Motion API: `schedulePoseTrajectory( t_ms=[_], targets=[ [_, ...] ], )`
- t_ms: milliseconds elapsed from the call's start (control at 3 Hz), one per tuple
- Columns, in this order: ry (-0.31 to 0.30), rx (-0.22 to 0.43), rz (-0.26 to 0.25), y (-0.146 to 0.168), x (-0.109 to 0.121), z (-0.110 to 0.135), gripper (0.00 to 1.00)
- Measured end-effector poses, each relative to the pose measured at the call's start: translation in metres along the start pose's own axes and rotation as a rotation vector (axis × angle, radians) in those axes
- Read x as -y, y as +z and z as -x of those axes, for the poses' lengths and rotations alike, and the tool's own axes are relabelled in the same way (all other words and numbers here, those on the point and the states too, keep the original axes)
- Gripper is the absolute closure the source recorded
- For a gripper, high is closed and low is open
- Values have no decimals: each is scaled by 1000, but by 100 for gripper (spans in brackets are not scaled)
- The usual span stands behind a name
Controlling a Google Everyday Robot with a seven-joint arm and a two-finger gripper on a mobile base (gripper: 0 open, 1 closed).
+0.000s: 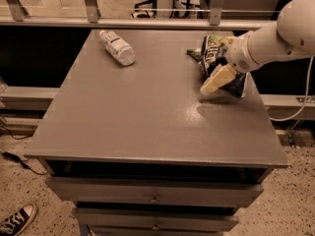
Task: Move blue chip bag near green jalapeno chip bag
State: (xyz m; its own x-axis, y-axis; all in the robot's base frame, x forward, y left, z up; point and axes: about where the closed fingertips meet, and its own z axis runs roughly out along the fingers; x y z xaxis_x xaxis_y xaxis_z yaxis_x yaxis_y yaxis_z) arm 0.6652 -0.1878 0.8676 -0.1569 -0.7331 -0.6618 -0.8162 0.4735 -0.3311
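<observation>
The blue chip bag (214, 52) is dark navy with white lettering. It lies crumpled near the table's right edge, toward the back. A bright green foil edge of the green jalapeno chip bag (194, 54) pokes out at the blue bag's left side, touching it; the rest is hidden. My gripper (212, 82), cream-coloured on a white arm coming in from the right, hangs low at the front of the blue bag, just above the tabletop and against the bag's lower dark part (237, 85).
A clear plastic water bottle (117, 46) lies on its side at the back left of the grey table (142, 117). A railing runs behind the table. Drawers sit under the front edge. A sneaker (17, 219) is on the floor at lower left.
</observation>
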Motion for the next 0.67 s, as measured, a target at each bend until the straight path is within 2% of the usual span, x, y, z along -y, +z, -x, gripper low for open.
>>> schedulePoseTrajectory(
  t_ms=[333,667],
  targets=[
    [31,51,7,-13,-4,9,0],
    [70,136,-32,-57,-3,15,0]
  ],
)
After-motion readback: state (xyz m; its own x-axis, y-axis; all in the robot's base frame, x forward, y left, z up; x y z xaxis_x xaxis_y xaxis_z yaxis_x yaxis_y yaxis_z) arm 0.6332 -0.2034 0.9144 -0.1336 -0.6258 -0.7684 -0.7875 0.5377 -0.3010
